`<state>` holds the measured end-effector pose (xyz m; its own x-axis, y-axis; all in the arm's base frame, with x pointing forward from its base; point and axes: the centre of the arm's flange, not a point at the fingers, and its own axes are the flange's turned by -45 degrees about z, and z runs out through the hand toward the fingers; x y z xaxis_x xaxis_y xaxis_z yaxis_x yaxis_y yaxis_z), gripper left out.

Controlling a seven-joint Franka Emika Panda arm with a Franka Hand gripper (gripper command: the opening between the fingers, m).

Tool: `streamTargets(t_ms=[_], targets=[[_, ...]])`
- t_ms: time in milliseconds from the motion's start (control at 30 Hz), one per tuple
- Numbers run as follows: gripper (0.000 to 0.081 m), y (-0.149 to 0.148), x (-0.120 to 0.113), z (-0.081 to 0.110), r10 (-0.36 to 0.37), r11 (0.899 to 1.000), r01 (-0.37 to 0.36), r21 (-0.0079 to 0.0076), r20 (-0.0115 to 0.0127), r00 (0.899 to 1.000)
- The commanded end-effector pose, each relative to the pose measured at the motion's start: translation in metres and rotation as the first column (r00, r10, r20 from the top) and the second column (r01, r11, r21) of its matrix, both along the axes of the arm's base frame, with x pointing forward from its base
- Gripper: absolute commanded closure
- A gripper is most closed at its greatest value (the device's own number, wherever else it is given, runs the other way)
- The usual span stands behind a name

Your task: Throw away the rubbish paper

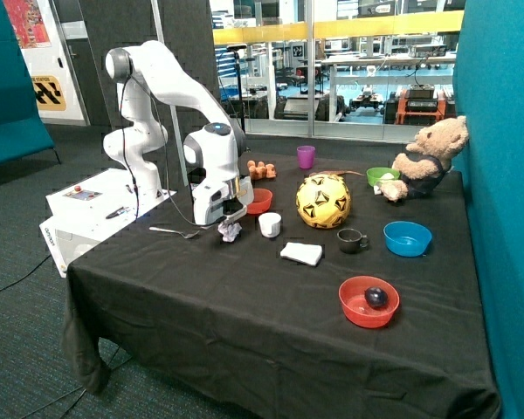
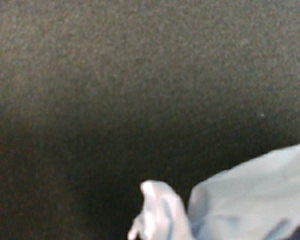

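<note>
- One crumpled paper wad (image 1: 230, 230) is all we can find on the black table (image 1: 244, 323); it sits just beside the white cup (image 1: 269, 224), between that cup and the metal spoon (image 1: 175, 232).
- We see the gripper (image 1: 230, 218) lowered right onto this wad, low over the cloth, with the arm (image 1: 170, 78) arched above it.
- From the wrist view, wrinkled white paper (image 2: 250, 200) fills one corner against the dark cloth, so we judge the hand is at the wad itself.
- We cannot tell how far the fingers are spread, nor whether they have hold of the paper; neither view shows them clearly.
- We judge the task barely begun: the wad seems to rest on the table or close over it, not lifted away, and nothing shows it carried anywhere.
- We cannot make out for certain a bin or basket for rubbish in either view, so we cannot say where the paper should go.
- Left to do, as we read it: secure the wad, lift it free of the cup and the red bowl (image 1: 258, 201) behind it, and carry it off to a bin or basket.
- We leave aside the flat folded white cloth (image 1: 301, 254) near the yellow ball (image 1: 323, 201); it is smooth, not crumpled, and we do not count it as rubbish.
</note>
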<state>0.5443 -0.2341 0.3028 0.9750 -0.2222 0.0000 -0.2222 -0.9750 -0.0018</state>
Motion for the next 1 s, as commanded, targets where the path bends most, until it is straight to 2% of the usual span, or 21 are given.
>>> streamTargets(t_ms=[0,400,967], targets=[[0.0808,0.008,0.001,0.001,-0.001,1.0,0.001,-0.0017,-0.0004,1.0],[0.0808,0.022,0.009,0.019,0.036,0.999,-0.036,-0.0017,-0.0004,0.999],[0.0808,0.056,0.019,0.057,0.1,0.995,-0.1,-0.0017,-0.0004,0.995]])
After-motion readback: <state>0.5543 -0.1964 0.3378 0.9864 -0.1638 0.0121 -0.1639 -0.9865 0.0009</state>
